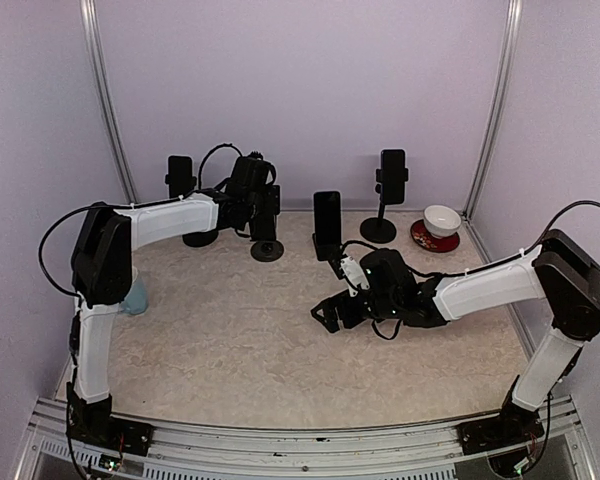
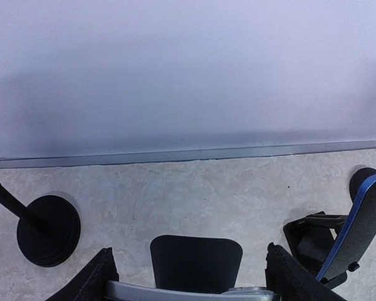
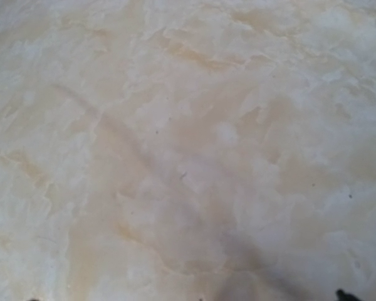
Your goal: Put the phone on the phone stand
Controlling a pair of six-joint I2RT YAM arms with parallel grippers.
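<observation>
My left gripper (image 1: 260,205) reaches to the back of the table, above a black round stand base (image 1: 267,250). In the left wrist view its fingers (image 2: 100,279) stand wide apart at the frame's bottom corners. A silver-edged phone (image 2: 188,292) spans the gap between them. A dark rounded plate (image 2: 196,262) shows just beyond it; I cannot tell whether it is the stand's head. My right gripper (image 1: 328,316) hovers low over bare table mid-right, open and empty. Its wrist view shows only the tabletop (image 3: 188,150).
A phone on a tall stand (image 1: 180,176) is at back left, with its base (image 2: 48,230) also in the left wrist view. A blue-edged phone on a low stand (image 1: 327,222) (image 2: 357,229) sits mid-back. Another stand with a phone (image 1: 392,172) and a bowl on a red saucer (image 1: 441,220) are back right. A blue cup (image 1: 136,298) is at left.
</observation>
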